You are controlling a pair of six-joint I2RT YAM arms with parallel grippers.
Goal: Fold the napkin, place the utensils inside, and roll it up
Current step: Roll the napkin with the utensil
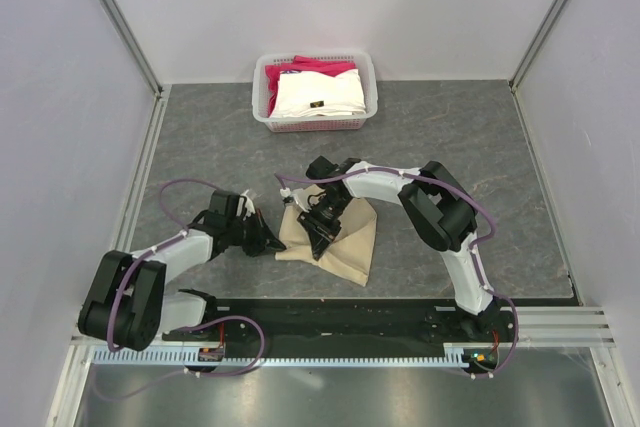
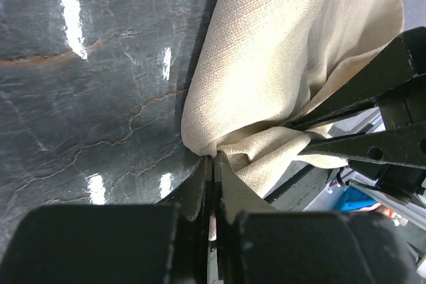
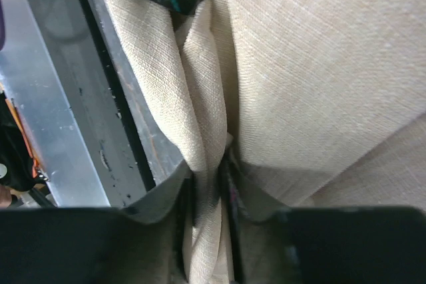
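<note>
Clenched tight, the left fingers (image 2: 197, 194) pinch a bunched corner of the napkin (image 1: 350, 242) at its left edge. The right fingers (image 3: 231, 197) are closed on a raised fold of the same cloth, which runs up between them. The napkin lies crumpled on the grey marbled surface (image 1: 480, 147) between the two arms, with the two grips near each other. Well behind it, a white basket (image 1: 262, 97) holds a white cloth (image 1: 320, 95) and a pink-red cloth (image 1: 322, 65).

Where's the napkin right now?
In the top view the napkin lies bunched at mid-table, on the near side of the white basket, pinched by the left gripper and the right gripper.
</note>
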